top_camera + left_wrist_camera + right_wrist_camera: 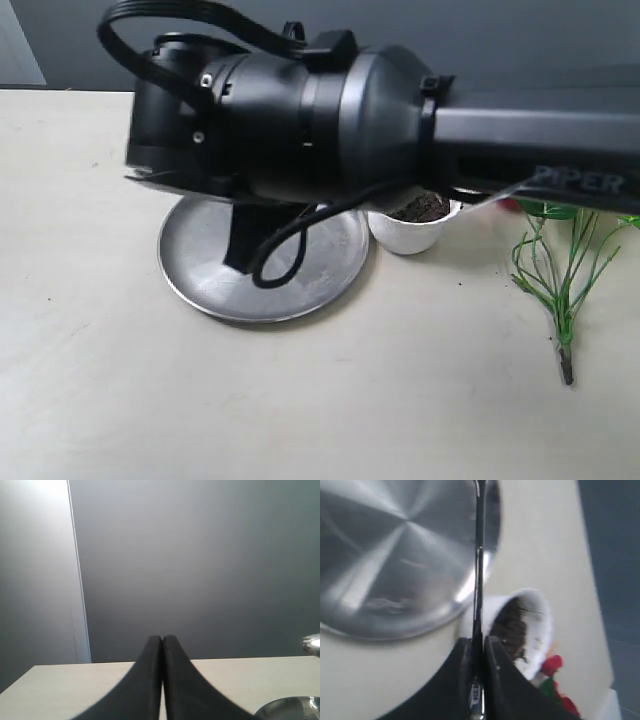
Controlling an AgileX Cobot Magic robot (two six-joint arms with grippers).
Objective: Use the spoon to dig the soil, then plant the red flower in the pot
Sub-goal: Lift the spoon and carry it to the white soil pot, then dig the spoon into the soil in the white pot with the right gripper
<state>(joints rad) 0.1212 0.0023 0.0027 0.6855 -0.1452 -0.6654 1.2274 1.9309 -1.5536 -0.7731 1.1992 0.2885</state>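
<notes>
Exterior view: a black arm (pixel 330 115) crossed the frame from the right, hiding much of the scene; beneath it a round steel plate (pixel 200 275) sat on the pale table (pixel 320 410); the white pot (pixel 410 235) stood just beside the plate's right edge, dark soil (pixel 422 207) in it below the rim. The flower (pixel 560 270) lay on the table to the right of the pot, apart from it; green stems fanned out toward a dark base nearest the camera; the blooms were mostly hidden behind the arm.

Right wrist view: right gripper (pixel 477 652) clamped tight on the spoon (pixel 479 560), fingers pressed to either side of the thin handle; the handle ran out over the plate (pixel 385 545); the bowl end was out of frame. The pot (pixel 540 625) with soil (pixel 510 627) lay just beside the gripper; red blooms (pixel 552 665) showed past the pot.

Left wrist view: left gripper (pixel 162 642) had its 2 fingers pressed together, nothing between them; it was held above the table (pixel 100 677), facing a grey wall; a sliver of the plate (pixel 290 707) showed at the corner.
</notes>
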